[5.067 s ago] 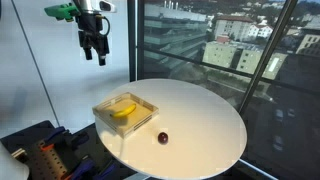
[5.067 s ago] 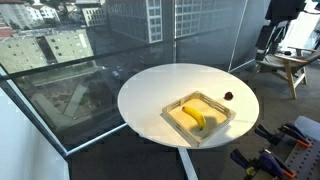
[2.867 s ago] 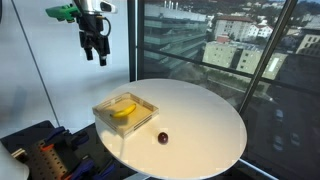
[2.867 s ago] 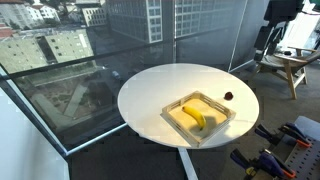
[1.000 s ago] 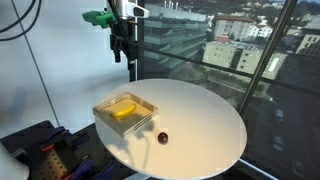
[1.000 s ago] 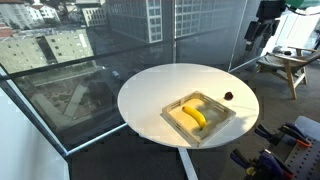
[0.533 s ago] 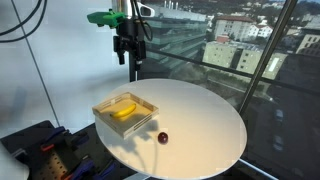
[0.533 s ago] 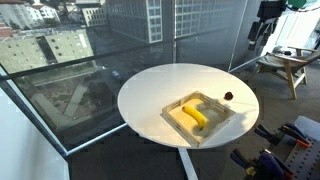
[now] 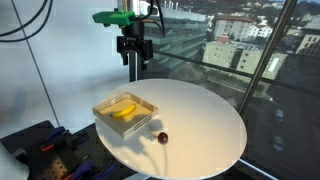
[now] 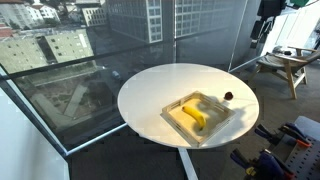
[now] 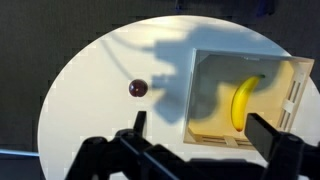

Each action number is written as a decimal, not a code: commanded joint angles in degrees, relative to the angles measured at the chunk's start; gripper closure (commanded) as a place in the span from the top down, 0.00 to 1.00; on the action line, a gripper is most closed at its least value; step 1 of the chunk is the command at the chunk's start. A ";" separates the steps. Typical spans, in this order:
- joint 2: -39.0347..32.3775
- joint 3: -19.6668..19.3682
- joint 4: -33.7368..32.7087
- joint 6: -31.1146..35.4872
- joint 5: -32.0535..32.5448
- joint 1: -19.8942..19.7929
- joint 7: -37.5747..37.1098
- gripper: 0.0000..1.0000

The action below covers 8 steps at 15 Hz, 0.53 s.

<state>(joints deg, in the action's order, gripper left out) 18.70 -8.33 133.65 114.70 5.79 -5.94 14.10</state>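
My gripper (image 9: 133, 57) hangs open high above the round white table (image 9: 200, 130), with nothing between its fingers. It shows at the upper right in an exterior view, gripper (image 10: 262, 28). Below it stands a shallow wooden box (image 9: 125, 112) holding a yellow banana (image 9: 123, 111). A small dark red fruit (image 9: 162, 138) lies on the table beside the box. From the wrist, the gripper (image 11: 200, 135) looks down on the box (image 11: 210, 120), the banana (image 11: 241, 100) and the dark fruit (image 11: 137, 88).
Tall glass windows surround the table, with city buildings (image 9: 235, 50) far below. Tools and clamps (image 9: 45, 155) sit on a low stand beside the table. A wooden armchair (image 10: 290, 65) stands at the right in an exterior view.
The arm has swung sideways from beside the table to above it, staying high. The gripper stayed open. Box, banana and fruit have not moved.
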 commanded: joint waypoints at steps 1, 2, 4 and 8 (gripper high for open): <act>-2.27 -1.07 -2.75 -0.20 0.18 0.19 3.91 1.00; -2.65 -1.21 -2.98 -0.06 0.17 0.19 4.63 1.00; -3.73 -1.51 -3.56 0.48 0.18 0.16 6.17 1.00; -6.09 -2.18 -4.68 1.75 -0.15 0.05 9.44 1.00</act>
<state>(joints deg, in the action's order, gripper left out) 14.94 -9.66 131.31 115.98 5.80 -5.94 20.42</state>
